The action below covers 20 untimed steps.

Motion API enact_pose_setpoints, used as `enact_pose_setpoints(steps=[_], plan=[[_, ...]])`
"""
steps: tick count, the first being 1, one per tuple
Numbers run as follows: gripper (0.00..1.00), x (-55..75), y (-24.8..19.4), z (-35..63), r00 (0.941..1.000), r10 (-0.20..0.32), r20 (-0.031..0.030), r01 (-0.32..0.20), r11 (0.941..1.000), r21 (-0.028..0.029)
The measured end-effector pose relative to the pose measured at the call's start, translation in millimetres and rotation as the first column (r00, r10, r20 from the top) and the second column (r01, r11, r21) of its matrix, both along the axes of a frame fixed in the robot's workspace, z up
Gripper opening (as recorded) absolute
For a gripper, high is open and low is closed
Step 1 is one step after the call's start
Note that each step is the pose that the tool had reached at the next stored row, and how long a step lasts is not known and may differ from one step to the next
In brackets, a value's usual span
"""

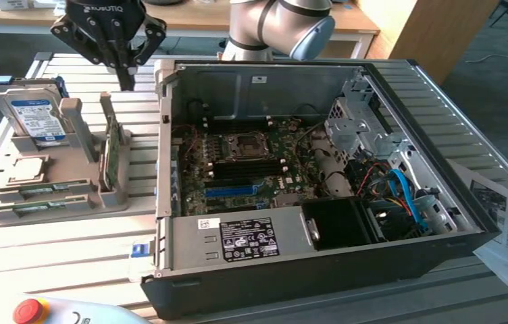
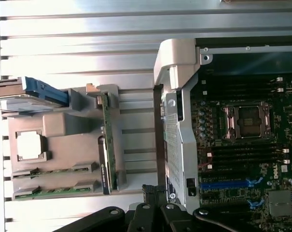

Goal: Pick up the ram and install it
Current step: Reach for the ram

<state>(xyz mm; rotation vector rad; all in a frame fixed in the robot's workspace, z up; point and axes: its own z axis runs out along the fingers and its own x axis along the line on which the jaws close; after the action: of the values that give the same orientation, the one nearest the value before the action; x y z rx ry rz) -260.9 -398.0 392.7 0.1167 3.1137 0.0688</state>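
Here, my jaws closed on nothing, poised above the grey tray [image 1: 114,198], ram [image 1: 51,189] standing on edge in it.

Ram [image 1: 46,190] open above; upright card [image 1: 107,148] alongside.

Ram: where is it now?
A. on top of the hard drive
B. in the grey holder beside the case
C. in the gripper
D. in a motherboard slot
B: two ram sticks stand on edge in the holder, outside the case; the gripper hangs above the holder, shut and holding nothing.
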Motion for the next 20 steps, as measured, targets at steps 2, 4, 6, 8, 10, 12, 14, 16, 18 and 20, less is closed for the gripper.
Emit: enact_pose_setpoints(steps=[2,4,6,8,10,12,14,16,18,20], plan=[[0.1,-5.7,0.0,-0.1,1.0,0.0,0.0001,0.0,1.0,0.0001],[0.1,-11.4,0.1,0.0,1.0,0.0,0.0001,0.0,1.0,0.0],[0.1,-17.3,0.1,0.0,1.0,0.0,0.0001,0.0,1.0,0.0],[0.1,-23.3,0.2,0.0,1.0,0.0,0.0001,0.0,1.0,0.0001],[0.1,-29.5,0.2,0.0,1.0,0.0,0.0,0.0,1.0,0.0],[0.1,-35.4,0.2,-0.1,1.0,0.0,0.0,0.0,1.0,0.0001],[0.1,-41.5,0.3,0.0,1.0,0.0,0.0,0.0,1.0,0.0],[0.1,-47.9,0.3,-0.1,1.0,0.0,0.0,0.0,1.0,0.0],[0.1,-54.1,0.3,-0.1,1.0,0.0,-0.0001,0.0,1.0,0.0],[0.1,-60.5,0.3,-0.1,1.0,0.0,-0.0001,0.0,1.0,0.0]])
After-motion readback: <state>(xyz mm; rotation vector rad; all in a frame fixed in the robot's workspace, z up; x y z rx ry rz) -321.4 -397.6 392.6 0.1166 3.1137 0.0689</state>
